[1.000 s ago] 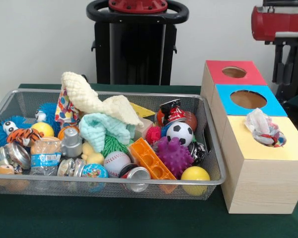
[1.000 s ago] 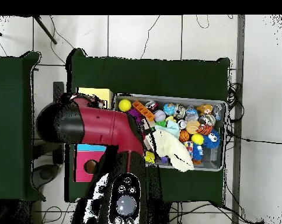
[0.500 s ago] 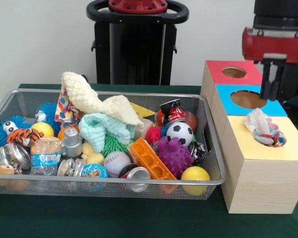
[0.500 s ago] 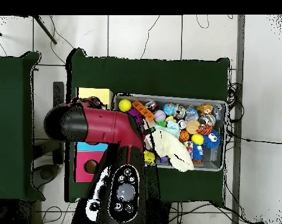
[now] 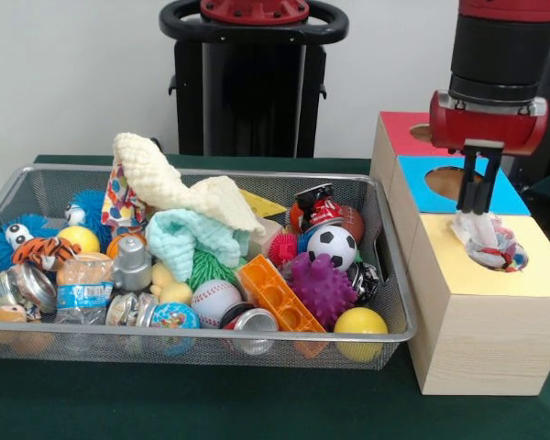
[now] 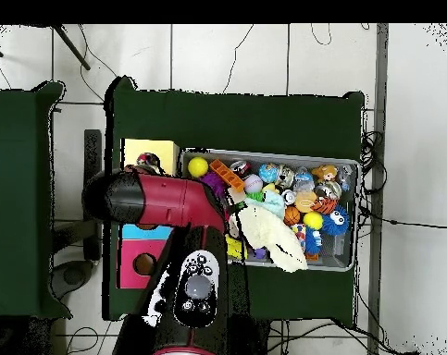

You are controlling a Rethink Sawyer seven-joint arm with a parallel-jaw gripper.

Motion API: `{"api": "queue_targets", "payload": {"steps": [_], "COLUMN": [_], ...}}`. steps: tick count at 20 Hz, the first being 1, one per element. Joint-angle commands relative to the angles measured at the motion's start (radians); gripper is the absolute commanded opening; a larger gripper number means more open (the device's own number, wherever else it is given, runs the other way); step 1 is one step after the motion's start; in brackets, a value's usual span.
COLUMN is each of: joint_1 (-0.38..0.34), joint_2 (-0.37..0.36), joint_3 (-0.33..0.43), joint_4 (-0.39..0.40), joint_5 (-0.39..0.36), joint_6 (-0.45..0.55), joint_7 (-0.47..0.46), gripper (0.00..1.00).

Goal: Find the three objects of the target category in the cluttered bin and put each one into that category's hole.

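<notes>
Right now the red-and-black gripper (image 5: 475, 203) hangs at right of frame directly above the crumpled white patterned cloth (image 5: 489, 241), wedged in the yellow-topped wooden box's hole (image 5: 506, 264); fingers nearly together, grip unclear.

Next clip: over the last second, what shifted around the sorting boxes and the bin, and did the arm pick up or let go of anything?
The arm swung in from the front view's right edge; its pincer now hangs over the yellow box, tips at the crumpled plastic bag stuffed in that box's hole. Whether it grips the bag cannot be told. The bag, wire bin and its toys have not moved.
</notes>
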Motion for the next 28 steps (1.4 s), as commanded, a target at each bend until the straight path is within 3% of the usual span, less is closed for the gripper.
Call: {"api": "queue_targets", "payload": {"steps": [1, 15, 28], "joint_1": [-0.005, 0.006, 0.008], "joint_2": [0.030, 0.056, 0.079], "joint_3": [0.029, 0.054, 0.096], "joint_4": [0.137, 0.161, 0.060], "joint_5": [-0.020, 0.005, 0.033], "joint_6": [0.121, 0.099, 0.010], "joint_7": [0.148, 0.174, 0.175], "gripper": [0.00, 0.00, 0.00]}}
